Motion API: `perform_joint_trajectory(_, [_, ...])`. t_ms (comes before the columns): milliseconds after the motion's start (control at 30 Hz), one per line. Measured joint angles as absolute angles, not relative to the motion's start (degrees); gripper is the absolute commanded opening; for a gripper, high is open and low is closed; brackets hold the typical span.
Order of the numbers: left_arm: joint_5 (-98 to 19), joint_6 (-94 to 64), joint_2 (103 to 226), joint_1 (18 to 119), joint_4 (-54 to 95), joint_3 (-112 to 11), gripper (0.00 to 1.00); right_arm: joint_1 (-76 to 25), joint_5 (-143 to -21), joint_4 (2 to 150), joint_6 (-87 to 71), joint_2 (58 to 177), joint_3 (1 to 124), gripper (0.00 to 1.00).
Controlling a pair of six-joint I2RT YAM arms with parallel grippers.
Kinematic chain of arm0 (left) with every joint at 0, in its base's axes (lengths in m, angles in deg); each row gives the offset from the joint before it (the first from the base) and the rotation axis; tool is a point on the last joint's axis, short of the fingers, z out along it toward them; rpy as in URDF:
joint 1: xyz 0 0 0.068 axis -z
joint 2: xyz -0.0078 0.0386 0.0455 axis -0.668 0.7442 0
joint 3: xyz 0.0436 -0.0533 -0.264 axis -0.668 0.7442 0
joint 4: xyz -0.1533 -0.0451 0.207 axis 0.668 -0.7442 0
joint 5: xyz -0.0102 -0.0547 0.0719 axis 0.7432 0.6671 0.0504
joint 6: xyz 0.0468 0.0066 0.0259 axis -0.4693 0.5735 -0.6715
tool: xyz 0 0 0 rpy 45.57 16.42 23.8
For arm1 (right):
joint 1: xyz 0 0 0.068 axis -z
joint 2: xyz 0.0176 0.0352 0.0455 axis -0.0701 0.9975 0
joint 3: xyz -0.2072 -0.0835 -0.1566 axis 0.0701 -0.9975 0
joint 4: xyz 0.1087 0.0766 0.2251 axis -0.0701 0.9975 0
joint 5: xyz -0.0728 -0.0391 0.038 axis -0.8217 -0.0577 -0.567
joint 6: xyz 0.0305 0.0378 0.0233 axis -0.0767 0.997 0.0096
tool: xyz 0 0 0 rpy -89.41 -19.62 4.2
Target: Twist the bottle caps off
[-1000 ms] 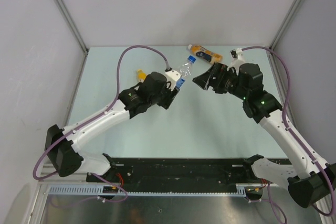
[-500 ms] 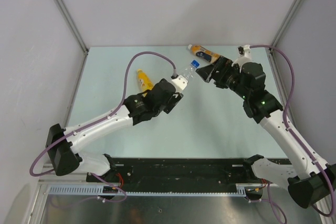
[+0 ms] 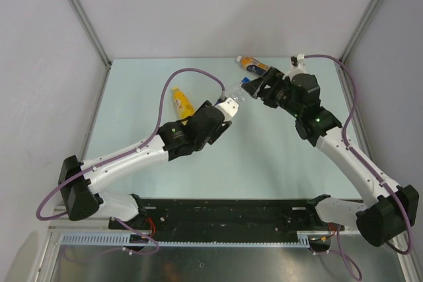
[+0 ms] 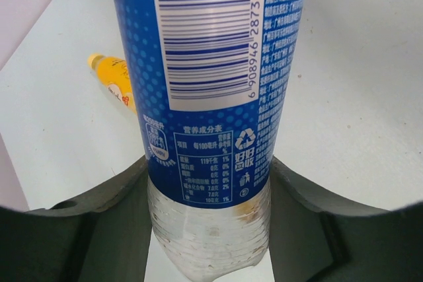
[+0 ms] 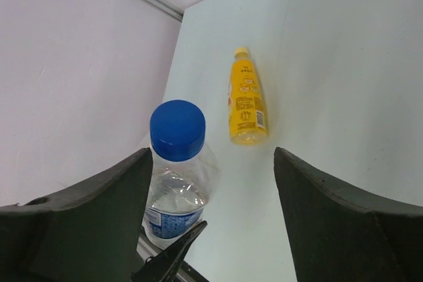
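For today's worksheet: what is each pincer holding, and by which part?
Left pincer grips the blue-labelled bottle near its base. Right pincer, open by the blue cap, holds nothing.

This was a robotics lab test cell: a pale green table (image 3: pixel 264 156) was boxed in by blank white wall panels (image 3: pixel 218 4) on aluminium posts (image 3: pixel 78 11). White-and-black robot arms (image 3: pixel 132 158) were bolted to a black base rail (image 3: pixel 225 214) and trailed purple cables (image 3: pixel 324 56).

Right jaws have advanced toward the blue cap (image 5: pixel 177 129).
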State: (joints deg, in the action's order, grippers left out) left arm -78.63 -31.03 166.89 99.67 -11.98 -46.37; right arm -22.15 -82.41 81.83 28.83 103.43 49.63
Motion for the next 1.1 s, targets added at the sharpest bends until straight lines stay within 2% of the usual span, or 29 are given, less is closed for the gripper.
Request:
perform_joint_trajectory(567, [-79.65, -31.47, 166.91, 101.02, -12.40, -46.13, 0.00, -22.40, -81.34, 73.96, 32.72, 106.73, 49.89, 0.58])
perform_joint_trajectory(900, [-80.09, -31.51, 167.07, 101.44, -12.31, -46.13, 0.00, -22.40, -81.30, 72.71, 33.75, 107.11, 49.96, 0.42])
perform_joint_trajectory(1000, [-80.55, -31.47, 167.07, 101.55, -12.22, -46.13, 0.00, -22.40, -81.36, 72.74, 33.99, 107.13, 49.96, 0.33])
perform_joint_trajectory(1100, [-80.72, -31.43, 167.07, 101.57, -12.16, -46.13, 0.00, -22.37, -81.36, 72.74, 34.25, 107.22, 49.96, 0.11])
